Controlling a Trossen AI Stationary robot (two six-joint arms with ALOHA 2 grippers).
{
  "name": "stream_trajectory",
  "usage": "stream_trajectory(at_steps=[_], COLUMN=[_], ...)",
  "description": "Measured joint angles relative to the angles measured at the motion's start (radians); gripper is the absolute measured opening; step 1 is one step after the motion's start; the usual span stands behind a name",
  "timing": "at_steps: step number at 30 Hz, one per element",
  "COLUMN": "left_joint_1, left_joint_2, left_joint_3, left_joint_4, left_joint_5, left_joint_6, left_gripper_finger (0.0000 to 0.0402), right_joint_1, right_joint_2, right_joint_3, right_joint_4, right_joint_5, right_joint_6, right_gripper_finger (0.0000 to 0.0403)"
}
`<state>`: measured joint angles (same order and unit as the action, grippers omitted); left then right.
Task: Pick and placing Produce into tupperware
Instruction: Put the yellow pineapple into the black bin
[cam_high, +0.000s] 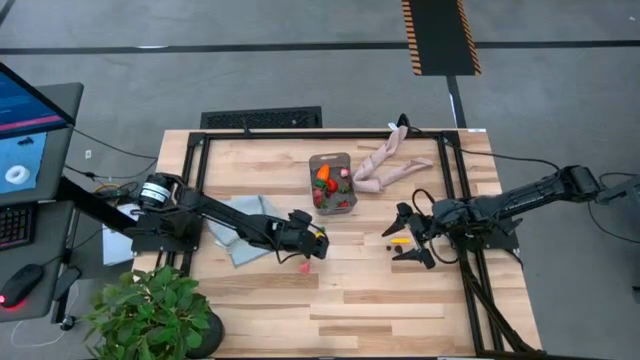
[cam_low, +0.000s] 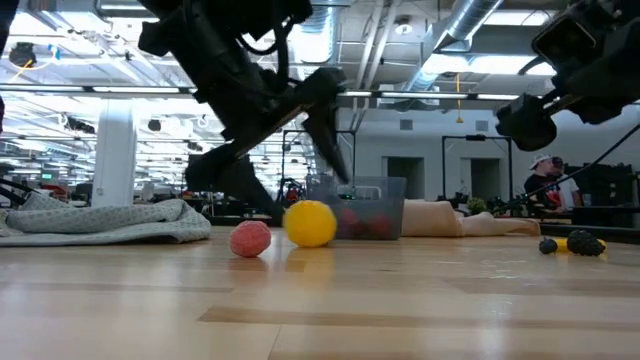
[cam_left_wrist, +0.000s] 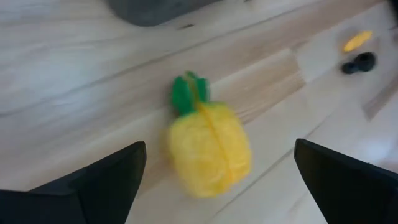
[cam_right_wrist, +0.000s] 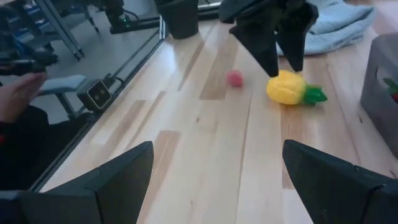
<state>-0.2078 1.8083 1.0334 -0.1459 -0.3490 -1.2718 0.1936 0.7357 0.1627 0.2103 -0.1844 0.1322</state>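
A yellow toy fruit with a green top (cam_left_wrist: 208, 149) lies on its side on the wooden table. My left gripper (cam_left_wrist: 217, 183) hangs just above it, slanting down. Its fingers are open and stand on either side of the fruit without touching it. A small pink berry (cam_low: 250, 239) lies beside the fruit. The tupperware (cam_high: 332, 183) sits farther back and holds a carrot and red pieces. My right gripper (cam_high: 408, 238) waits open at the table's right. A small banana (cam_high: 400, 240) and dark berries (cam_high: 388, 245) lie on the table by it.
A folded grey-blue cloth (cam_high: 240, 225) lies under my left arm. A beige limb-shaped object (cam_high: 385, 165) lies right of the tupperware. A potted plant (cam_high: 150, 315) stands at the near left corner. Black frame rails (cam_high: 190, 190) run along the table's sides.
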Motion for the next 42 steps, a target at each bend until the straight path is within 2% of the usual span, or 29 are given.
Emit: stream_trajectory(at_steps=[11, 19, 42], left_joint_1=[0.029, 0.039, 0.037], left_joint_2=[0.098, 0.108, 0.117], left_joint_3=[0.064, 0.073, 0.073], left_joint_4=[0.003, -0.028, -0.074], left_joint_5=[0.055, 0.057, 0.027], left_joint_6=[0.009, 0.02, 0.007], left_gripper_finger=[0.04, 0.0391, 0.0213], right_joint_1=[0.0, 0.0, 0.0], right_joint_2=[0.061, 0.114, 0.274], right_joint_3=[-0.001, 0.0, -0.001], right_joint_4=[0.007, 0.0, 0.007], right_joint_5=[0.0, 0.0, 0.0], right_joint_6=[0.0, 0.0, 0.0], right_gripper_finger=[0.038, 0.038, 0.038])
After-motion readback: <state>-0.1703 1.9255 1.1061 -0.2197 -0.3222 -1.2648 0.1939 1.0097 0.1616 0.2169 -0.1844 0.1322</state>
